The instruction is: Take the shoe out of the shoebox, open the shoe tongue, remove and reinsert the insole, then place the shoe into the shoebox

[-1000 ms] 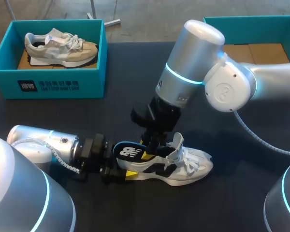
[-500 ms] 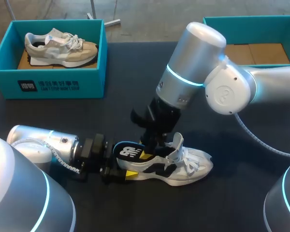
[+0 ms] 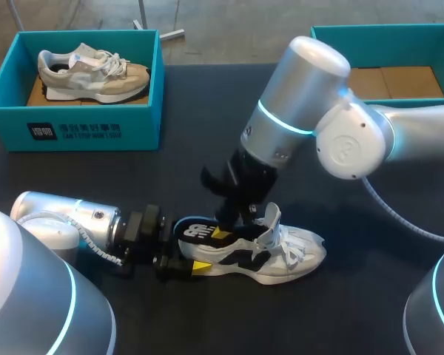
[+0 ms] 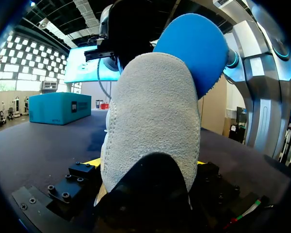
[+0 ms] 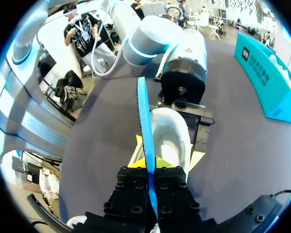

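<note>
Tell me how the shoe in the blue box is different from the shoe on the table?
The beige shoe sits inside the shoebox; the white shoe stands on the table. Nothing touches the beige shoe; the left pincer grips the white shoe's heel. The white shoe has a blue insole sticking out, pinched by the right pincer; the beige shoe shows none. Both are laced sneakers.

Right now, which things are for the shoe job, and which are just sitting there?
For the job: white shoe, blue insole, empty shoebox on the right, left gripper holding the heel, right gripper pinching the insole.
Just sitting there: the other shoebox, the beige shoe in it.
</note>
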Controlling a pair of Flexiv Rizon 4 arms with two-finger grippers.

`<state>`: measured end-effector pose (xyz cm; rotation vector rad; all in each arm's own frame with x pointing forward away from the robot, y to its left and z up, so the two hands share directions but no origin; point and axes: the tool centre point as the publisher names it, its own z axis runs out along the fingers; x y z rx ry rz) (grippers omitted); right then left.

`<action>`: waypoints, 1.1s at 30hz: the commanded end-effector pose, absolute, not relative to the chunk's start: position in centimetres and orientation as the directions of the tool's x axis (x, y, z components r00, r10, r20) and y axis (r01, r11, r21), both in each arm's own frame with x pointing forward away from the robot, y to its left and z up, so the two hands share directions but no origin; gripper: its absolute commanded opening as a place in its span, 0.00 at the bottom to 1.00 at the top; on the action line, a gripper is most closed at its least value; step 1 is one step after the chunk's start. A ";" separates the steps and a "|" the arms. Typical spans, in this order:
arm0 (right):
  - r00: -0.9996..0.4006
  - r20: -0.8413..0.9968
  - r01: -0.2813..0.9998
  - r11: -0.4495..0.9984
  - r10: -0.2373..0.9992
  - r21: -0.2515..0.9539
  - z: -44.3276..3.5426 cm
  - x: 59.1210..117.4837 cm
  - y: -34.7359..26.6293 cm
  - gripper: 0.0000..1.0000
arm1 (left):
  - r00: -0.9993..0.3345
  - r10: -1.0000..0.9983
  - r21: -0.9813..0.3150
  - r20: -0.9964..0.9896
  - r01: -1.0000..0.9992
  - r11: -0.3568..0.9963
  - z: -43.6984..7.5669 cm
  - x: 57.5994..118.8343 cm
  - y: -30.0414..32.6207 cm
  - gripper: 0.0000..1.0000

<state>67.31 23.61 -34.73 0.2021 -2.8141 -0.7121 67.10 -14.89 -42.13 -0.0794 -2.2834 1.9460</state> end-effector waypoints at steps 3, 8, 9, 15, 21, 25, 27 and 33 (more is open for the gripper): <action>-0.975 0.118 -0.104 0.852 -0.190 0.513 -32.6 66.9 23.3 0.00 | -0.989 0.130 -0.985 0.072 -0.051 0.164 -42.4 67.2 -15.0 0.00; -0.975 0.118 -0.104 0.852 -0.190 0.513 -32.6 66.9 23.3 0.00 | -0.989 0.130 -0.985 0.072 -0.051 0.164 -42.4 67.2 -15.0 0.00; -0.975 0.118 -0.104 0.852 -0.190 0.513 -32.6 66.9 23.3 0.00 | -0.989 0.130 -0.985 0.072 -0.051 0.164 -42.4 67.2 -15.0 0.00; -0.975 0.118 -0.104 0.852 -0.190 0.513 -32.6 66.9 23.3 0.00 | -0.989 0.130 -0.985 0.072 -0.051 0.164 -42.4 67.2 -15.0 0.00; -0.975 0.118 -0.104 0.852 -0.190 0.513 -32.6 66.9 23.3 0.00 | -0.989 0.130 -0.985 0.072 -0.051 0.164 -42.4 67.2 -15.0 0.00; -0.975 0.118 -0.104 0.852 -0.190 0.513 -32.6 66.9 23.3 0.00 | -0.989 0.130 -0.985 0.072 -0.051 0.164 -42.4 67.2 -15.0 0.00; -0.975 0.118 -0.104 0.852 -0.190 0.513 -32.6 66.9 23.3 0.00 | -0.989 0.130 -0.985 0.072 -0.051 0.164 -42.4 67.2 -15.0 0.00; -0.973 0.104 -0.113 0.818 -0.206 0.564 -31.3 68.1 23.6 0.00 | -0.989 0.130 -0.985 0.072 -0.051 0.164 -42.4 67.2 -15.0 0.00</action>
